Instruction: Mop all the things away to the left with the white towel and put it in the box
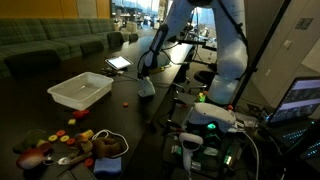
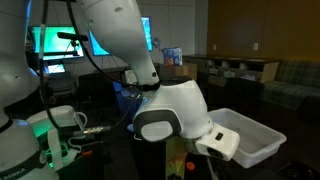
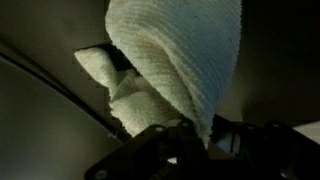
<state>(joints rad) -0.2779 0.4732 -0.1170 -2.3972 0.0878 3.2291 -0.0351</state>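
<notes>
No lettering, number or brand can be read in any view, except "EMIKA" on the robot arm's base. The lit tablet (image 1: 119, 63) at the far end of the tabletop (image 1: 130, 110) is only a bright blur. The laptop screen (image 1: 303, 98) at the right shows coloured lines too small to make out. The monitor (image 2: 55, 42) glows green and blue, no characters resolving. Up close, the white towel (image 3: 180, 60) shows bare weave only.
</notes>
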